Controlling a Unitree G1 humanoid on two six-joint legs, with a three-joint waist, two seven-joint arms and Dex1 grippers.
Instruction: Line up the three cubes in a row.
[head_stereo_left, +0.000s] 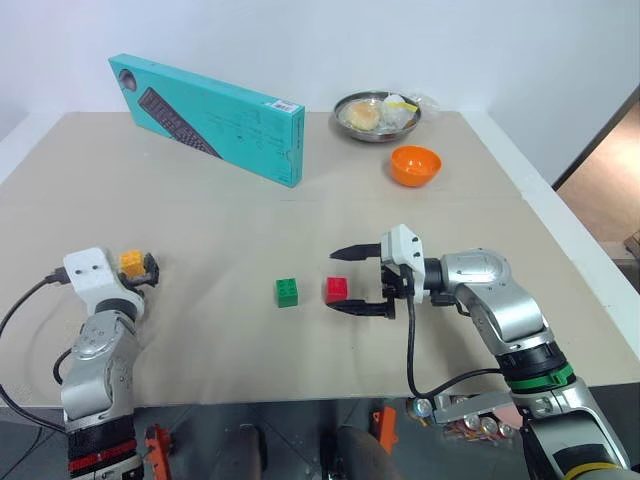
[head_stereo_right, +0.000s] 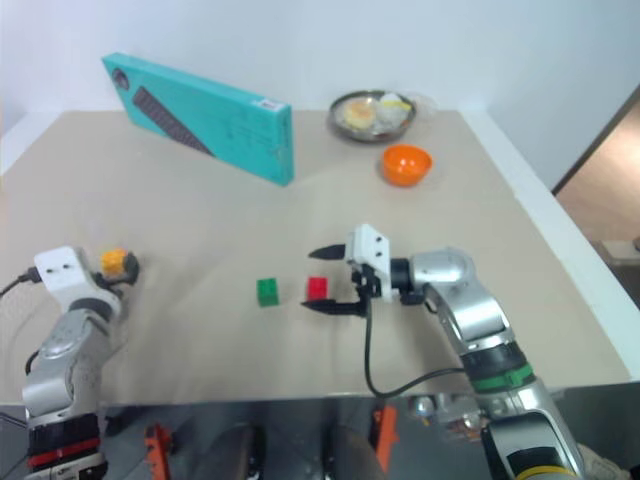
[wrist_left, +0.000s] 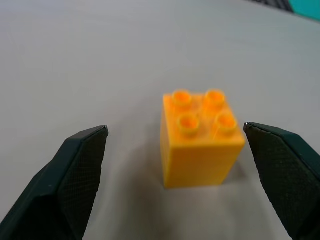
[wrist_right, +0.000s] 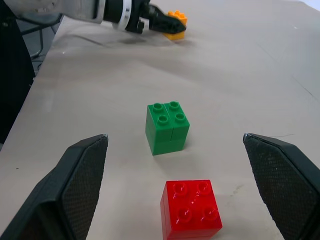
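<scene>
The yellow-orange cube (wrist_left: 200, 142) stands studs up on the tan table (head_stereo_left: 220, 230) at the far left, between the fingers of my left gripper (head_stereo_left: 141, 270). That gripper is open, with a gap on each side of the cube. The red cube (head_stereo_left: 337, 289) sits mid-table, inside the open fingers of my right gripper (head_stereo_left: 332, 282), which points to the left and touches nothing. The green cube (head_stereo_left: 287, 292) stands just left of the red one, a small gap apart, past the right gripper's fingertips (wrist_right: 97, 145).
A teal keyboard box (head_stereo_left: 210, 115) lies at the back left. A metal bowl of food (head_stereo_left: 377, 115) and an orange bowl (head_stereo_left: 415, 165) stand at the back right. The table's white edge (head_stereo_left: 560, 230) runs along the right.
</scene>
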